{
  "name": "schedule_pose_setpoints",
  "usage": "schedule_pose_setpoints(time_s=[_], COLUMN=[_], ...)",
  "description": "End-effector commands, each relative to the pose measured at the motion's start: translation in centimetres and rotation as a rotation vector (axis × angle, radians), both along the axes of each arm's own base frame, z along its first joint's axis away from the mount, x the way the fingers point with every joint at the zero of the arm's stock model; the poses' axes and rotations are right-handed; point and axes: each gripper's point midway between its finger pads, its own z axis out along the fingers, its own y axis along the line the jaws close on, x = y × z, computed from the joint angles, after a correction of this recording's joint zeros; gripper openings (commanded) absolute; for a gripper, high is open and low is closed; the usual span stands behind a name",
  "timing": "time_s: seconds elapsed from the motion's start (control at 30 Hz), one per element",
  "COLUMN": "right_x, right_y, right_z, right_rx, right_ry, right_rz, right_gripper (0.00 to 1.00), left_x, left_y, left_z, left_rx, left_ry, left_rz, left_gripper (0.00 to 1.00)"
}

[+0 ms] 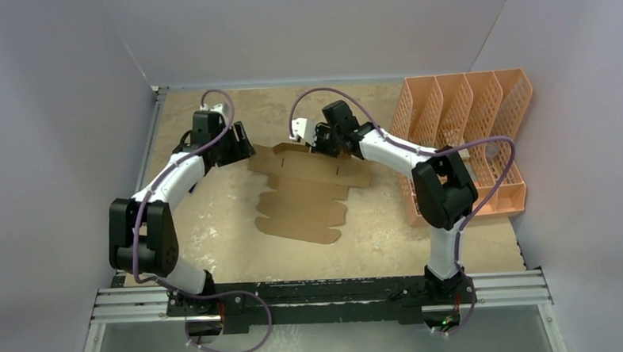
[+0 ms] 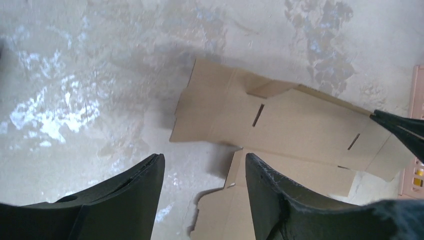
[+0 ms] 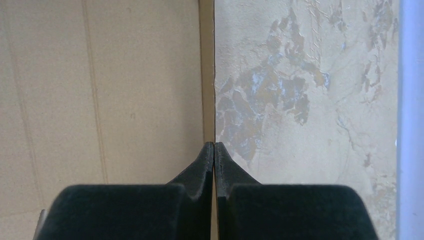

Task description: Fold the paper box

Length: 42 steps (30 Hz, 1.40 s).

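The paper box (image 1: 301, 199) is a single flat die-cut sheet of brown cardboard lying near the middle of the table (image 1: 215, 228), with its rounded tabs towards the arms. Its far panel (image 2: 300, 120) is lifted off the surface. The right gripper (image 1: 316, 144) has that raised far edge. In the right wrist view the two fingers are pressed together at the tips (image 3: 214, 146) with the thin cardboard edge running straight up from between them, the panel face (image 3: 100, 90) to one side and bare table to the other.

The left gripper (image 1: 244, 151) hangs just beside the sheet's left end, holding nothing. Its two fingers are spread wide (image 2: 204, 159), with bare table and a corner of the cardboard showing below the gap.

The left wrist view shows two short slits cut in the lifted panel, one nearer each end.

One peach-orange perforated file organizer (image 1: 465, 126) stands at the far right of the table, well apart from the sheet. Four slots can be counted along its top, and the right arm's elbow and purple cable cross in front of it.
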Motion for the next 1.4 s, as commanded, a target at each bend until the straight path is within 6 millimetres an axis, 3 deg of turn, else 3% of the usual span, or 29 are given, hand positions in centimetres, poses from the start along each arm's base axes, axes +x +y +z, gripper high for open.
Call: schedule_pose_setpoints(time_s=[0.0,0.3,0.57,0.77,1.0,1.37], right_x=[0.6,0.7,0.5,0.7,0.8,1.1], right_y=[0.1,-0.1,-0.3,-0.4,-0.5,-1.0], right_z=[3.2,4.7,5.6,6.0,6.6,8.8], right_rx=[-0.006,-0.029,-0.055,-0.073,-0.091,-0.093], right_ry=[-0.124,-0.208,-0.257,-0.292,-0.358,-0.493], right_rz=[0.028,0.049,0.082,0.089,0.096,0.073], right_gripper=[0.0,0.0,0.0,0.0,0.0,0.0], left_x=[2.6,5.4,6.7,6.3,5.8,3.7], left_y=[-0.1,-0.7,-2.2,-2.8,-3.4,-4.8], left_z=[1.5,-0.7,-0.9,-2.3,-2.2,-0.1], left_rx=[-0.006,-0.046,-0.095,-0.109,-0.12,-0.128], left_ry=[-0.055,-0.022,-0.005,0.03,0.006,-0.061], left_rz=[-0.061,-0.135,-0.243,-0.305,-0.36,-0.404], left_gripper=[0.61,0.6,0.57,0.45,0.32,0.25])
